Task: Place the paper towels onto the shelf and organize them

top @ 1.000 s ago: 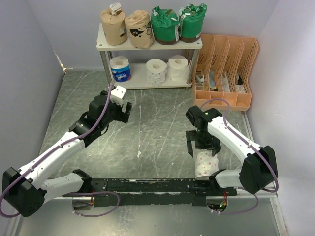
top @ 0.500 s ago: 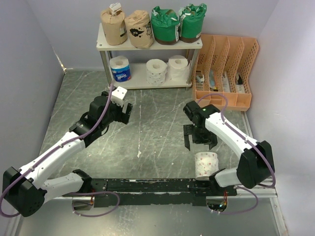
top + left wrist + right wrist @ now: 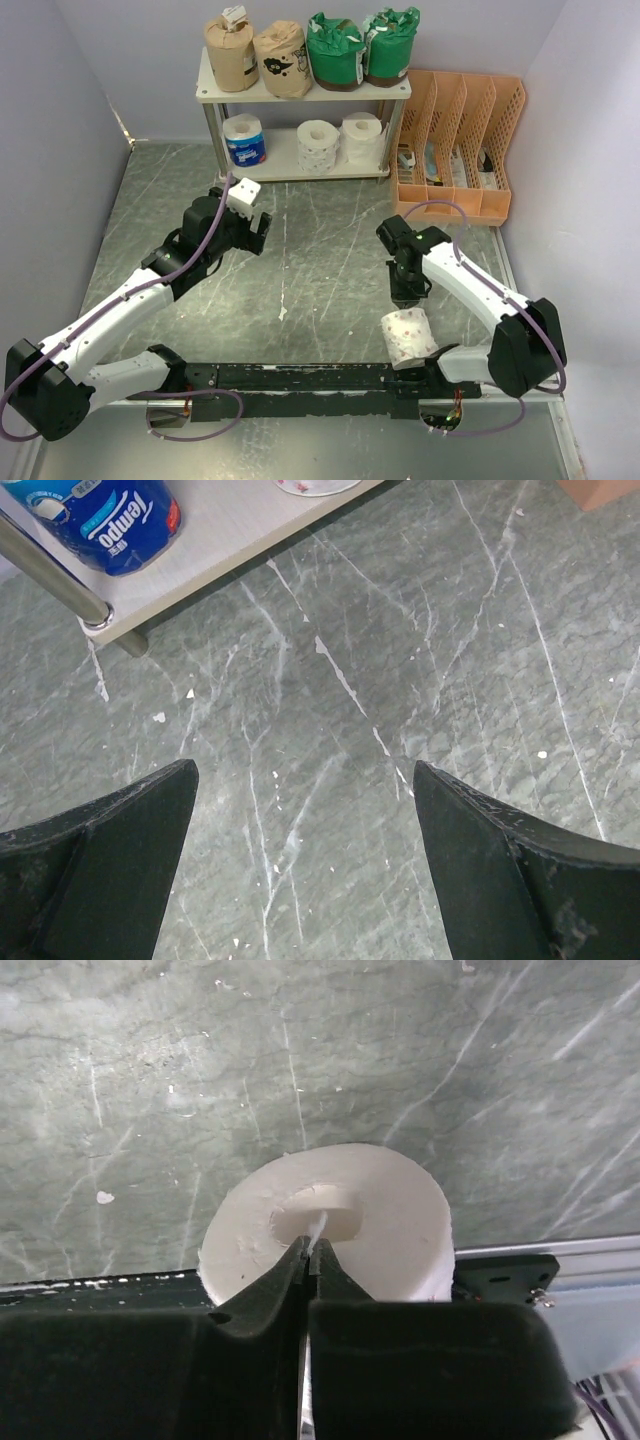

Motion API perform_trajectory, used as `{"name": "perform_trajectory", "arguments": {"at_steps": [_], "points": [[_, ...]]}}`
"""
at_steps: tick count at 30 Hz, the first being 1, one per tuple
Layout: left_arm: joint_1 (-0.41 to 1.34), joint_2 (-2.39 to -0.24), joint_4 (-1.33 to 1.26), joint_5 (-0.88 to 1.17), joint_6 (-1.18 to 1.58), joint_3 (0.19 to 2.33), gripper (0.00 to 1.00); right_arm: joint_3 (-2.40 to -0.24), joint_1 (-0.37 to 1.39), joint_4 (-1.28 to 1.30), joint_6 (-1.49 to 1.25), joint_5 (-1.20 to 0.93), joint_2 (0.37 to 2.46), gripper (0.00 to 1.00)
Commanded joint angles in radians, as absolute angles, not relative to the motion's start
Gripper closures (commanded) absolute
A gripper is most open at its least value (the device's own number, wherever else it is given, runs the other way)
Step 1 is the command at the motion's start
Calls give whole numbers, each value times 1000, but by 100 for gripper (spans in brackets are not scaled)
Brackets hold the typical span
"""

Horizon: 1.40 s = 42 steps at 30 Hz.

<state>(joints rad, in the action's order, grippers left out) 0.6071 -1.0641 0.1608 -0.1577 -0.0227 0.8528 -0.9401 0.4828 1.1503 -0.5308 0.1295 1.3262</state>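
Loose white roll point(image 3: 408, 335) at the near edge of the counter point(image 3: 320, 260); seven rolls on the shelf point(image 3: 300, 97).
Right gripper point(image 3: 308, 1255): jaws pressed together, tips at the rim of the tilted roll's centre hole. Left gripper point(image 3: 305, 780): jaws spread, empty, above the counter near the shelf's lower board, where a blue roll point(image 3: 110, 525) stands.

Two brown rolls point(image 3: 231, 55), two green rolls point(image 3: 336, 50), one blue roll point(image 3: 244, 140), two white rolls point(image 3: 318, 146) — one shelf point(image 3: 300, 95).
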Motion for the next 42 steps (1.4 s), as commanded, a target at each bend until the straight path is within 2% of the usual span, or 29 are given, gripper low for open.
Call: {"name": "perform_trajectory", "arguments": {"at_steps": [1, 9, 17, 18, 19, 21, 22, 23, 30, 35, 42], "points": [[618, -1049, 128, -131, -36, 843, 0, -862, 489, 1231, -566, 19, 1285, 100], [623, -1053, 130, -125, -38, 841, 0, -858, 489, 1208, -560, -58, 1231, 100], [624, -1063, 129, -127, -43, 839, 1, -996, 533, 950, -613, -288, 1299, 100], [624, -1064, 131, -128, -43, 840, 1, -1049, 550, 925, -614, -308, 1321, 94], [624, -1065, 130, -129, -44, 839, 1, -1086, 567, 914, -611, -316, 1344, 81], [627, -1067, 129, -134, -47, 835, 1, -1179, 586, 963, -599, -256, 1382, 20], [627, -1070, 130, -138, -49, 835, 1, -1222, 597, 1005, -592, -210, 1392, 3], [627, -1070, 130, -141, -50, 835, 1, -1257, 601, 1057, -579, -170, 1401, 0], [627, -1075, 134, -135, -54, 835, 1, -1329, 604, 1378, -622, 142, 1397, 0], [629, -1084, 138, -116, -49, 841, 1, -1228, 602, 1382, -710, 112, 1307, 0], [668, -1085, 138, -130, -57, 835, 1, -1117, 602, 1381, -788, 209, 1265, 0]]}}
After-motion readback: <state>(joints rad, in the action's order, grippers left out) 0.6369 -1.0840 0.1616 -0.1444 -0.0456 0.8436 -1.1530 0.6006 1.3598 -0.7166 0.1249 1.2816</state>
